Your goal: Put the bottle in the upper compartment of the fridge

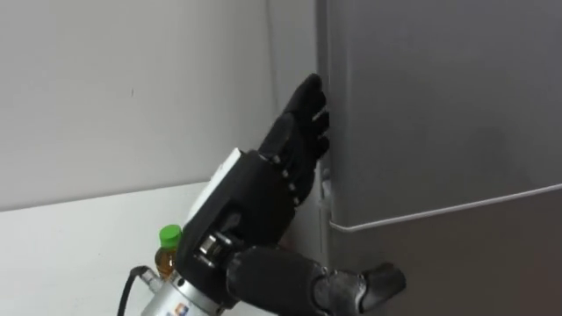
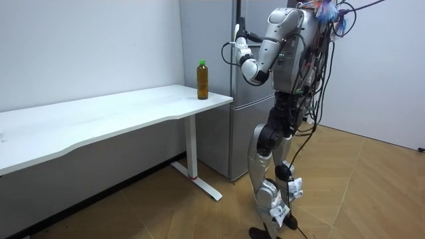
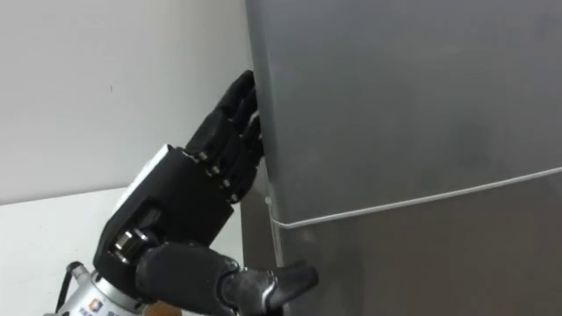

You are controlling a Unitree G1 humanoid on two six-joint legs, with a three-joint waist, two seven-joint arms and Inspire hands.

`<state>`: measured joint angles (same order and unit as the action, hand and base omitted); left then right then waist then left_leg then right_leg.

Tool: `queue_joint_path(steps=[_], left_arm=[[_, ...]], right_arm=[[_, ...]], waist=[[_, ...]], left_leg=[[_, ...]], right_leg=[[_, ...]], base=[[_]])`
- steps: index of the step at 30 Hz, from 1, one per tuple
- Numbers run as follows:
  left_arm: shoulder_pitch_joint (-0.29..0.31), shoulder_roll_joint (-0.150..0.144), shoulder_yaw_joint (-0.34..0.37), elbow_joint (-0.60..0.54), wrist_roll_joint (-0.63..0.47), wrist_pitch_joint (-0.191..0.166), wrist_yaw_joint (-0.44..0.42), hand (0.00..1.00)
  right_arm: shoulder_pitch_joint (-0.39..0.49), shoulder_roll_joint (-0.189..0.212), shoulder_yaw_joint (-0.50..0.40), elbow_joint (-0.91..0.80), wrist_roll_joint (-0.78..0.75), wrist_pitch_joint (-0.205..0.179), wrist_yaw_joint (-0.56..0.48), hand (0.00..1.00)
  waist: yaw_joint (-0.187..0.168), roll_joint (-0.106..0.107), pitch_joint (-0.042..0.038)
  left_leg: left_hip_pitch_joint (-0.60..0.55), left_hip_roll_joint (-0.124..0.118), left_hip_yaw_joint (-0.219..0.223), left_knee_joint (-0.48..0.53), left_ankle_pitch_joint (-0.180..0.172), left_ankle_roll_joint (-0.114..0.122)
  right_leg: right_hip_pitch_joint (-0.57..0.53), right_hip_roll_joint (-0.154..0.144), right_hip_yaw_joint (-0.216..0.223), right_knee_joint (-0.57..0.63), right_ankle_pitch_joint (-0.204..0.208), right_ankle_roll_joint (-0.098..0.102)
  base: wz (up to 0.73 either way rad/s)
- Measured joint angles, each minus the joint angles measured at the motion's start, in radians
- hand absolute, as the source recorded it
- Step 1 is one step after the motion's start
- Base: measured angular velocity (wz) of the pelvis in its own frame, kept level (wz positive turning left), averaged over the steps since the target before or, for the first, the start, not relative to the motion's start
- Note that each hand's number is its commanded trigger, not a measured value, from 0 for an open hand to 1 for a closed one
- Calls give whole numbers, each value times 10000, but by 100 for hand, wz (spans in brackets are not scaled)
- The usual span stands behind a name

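The robot stands close in front of the grey fridge [image 1: 439, 105], beside the end of the white table [image 2: 99, 119]. Its left hand [image 1: 263, 189] is raised at the left edge of the upper door. The fingers [image 1: 307, 110] are nearly straight and their tips touch that edge. They grasp nothing. The thumb [image 1: 378, 283] points out to the right, in front of the lower door. The bottle [image 1: 167, 254], with a green cap, stands upright on the table corner near the fridge, below the hand and apart from it.
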<state>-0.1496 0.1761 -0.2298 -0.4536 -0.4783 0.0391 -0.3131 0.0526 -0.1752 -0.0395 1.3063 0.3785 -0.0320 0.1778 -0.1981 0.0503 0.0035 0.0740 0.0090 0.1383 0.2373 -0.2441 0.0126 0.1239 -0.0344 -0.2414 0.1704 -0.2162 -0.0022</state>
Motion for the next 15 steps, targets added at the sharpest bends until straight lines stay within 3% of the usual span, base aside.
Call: queue_joint_path(steps=[9, 10, 11, 13, 14, 15], left_arm=[[47, 60, -309, 2, -4, -32, -147, 2], [70, 63, -321, 4, -4, -45, -175, 36], [114, 65, -336, 4, -4, -61, -193, 55], [171, 66, -365, 9, -4, -95, -196, 77], [176, 66, -357, 37, -4, -142, -183, 96], [180, 65, -333, 51, -4, -160, -162, 100]], right_arm=[[-79, -52, 578, -137, 90, 17, -4, 0], [-93, -51, 593, -137, 96, 27, -4, 0], [-105, -50, 602, -137, 98, 31, -4, 0], [-117, -51, 626, -136, 95, 32, -5, 0], [-125, -51, 630, -136, 94, 36, -5, 0], [-125, -51, 636, -136, 94, 37, -5, 0]], waist=[[17, -81, 52], [18, -91, 59], [18, -97, 62], [18, -103, 66], [28, -110, 70], [41, -115, 74]], left_leg=[[44, -1, -6, -54, 0, 0], [44, -3, -5, -62, 0, 0], [43, -4, -4, -66, 0, 0], [39, -6, -4, -69, 0, 0], [37, -6, -4, -70, 0, 0], [36, -7, -5, -71, 0, 0]], right_leg=[[46, -12, -52, -38, -5, 11], [43, -12, -52, -41, -5, 12], [40, -10, -52, -44, -6, 12], [36, -7, -51, -48, -6, 13], [35, -5, -53, -49, -6, 13], [33, -4, -53, -49, -6, 13]], base=[[0], [0], [0], [0], [0], [0]])
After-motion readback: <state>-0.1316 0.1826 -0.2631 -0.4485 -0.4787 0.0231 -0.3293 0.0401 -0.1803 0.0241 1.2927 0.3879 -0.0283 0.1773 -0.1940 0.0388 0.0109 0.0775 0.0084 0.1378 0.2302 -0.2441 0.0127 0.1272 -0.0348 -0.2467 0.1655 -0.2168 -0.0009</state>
